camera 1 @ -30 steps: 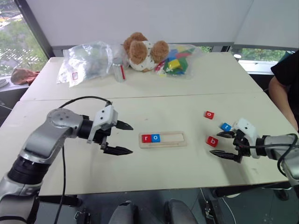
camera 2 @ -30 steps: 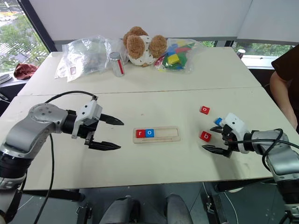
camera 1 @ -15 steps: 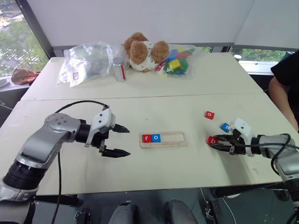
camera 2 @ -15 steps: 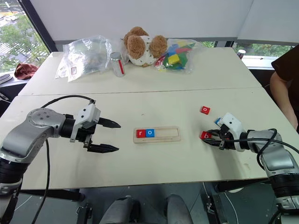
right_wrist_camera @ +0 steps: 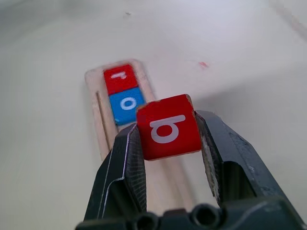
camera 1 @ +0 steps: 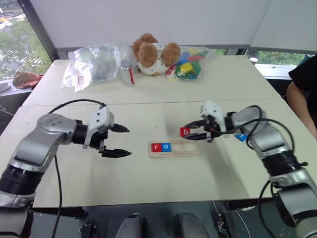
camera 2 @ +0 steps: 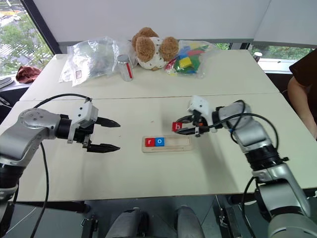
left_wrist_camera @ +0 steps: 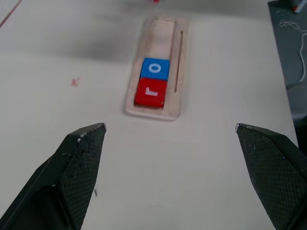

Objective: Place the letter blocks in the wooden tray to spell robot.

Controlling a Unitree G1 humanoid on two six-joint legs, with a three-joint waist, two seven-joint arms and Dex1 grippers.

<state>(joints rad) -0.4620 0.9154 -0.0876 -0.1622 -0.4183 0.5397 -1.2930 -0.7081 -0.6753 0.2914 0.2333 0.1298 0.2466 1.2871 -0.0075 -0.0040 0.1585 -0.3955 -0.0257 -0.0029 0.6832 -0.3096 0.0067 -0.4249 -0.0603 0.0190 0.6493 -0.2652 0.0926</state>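
Above the wooden tray [camera 1: 172, 148], right gripper [camera 1: 190, 131] clamps red b block [camera 1: 184, 131], just past the r [camera 1: 156, 147] and o [camera 1: 166, 147] tiles seated at its left end. Left gripper [camera 1: 122, 141] gapes empty beside tray. Risk: the b tilts on the rim or nudges the o if lowered off-line.

Even, bright daylight fills the scene, coming from the windows [camera 1: 15, 44] at the far left and far right, and the pale tabletop [camera 1: 163, 178] shows only soft, faint shadows with no hard glare. In the left wrist view the far end of the wooden tray [left_wrist_camera: 163, 28] goes soft. In the right wrist view the tabletop behind is blurred, with a broad grey shadow.
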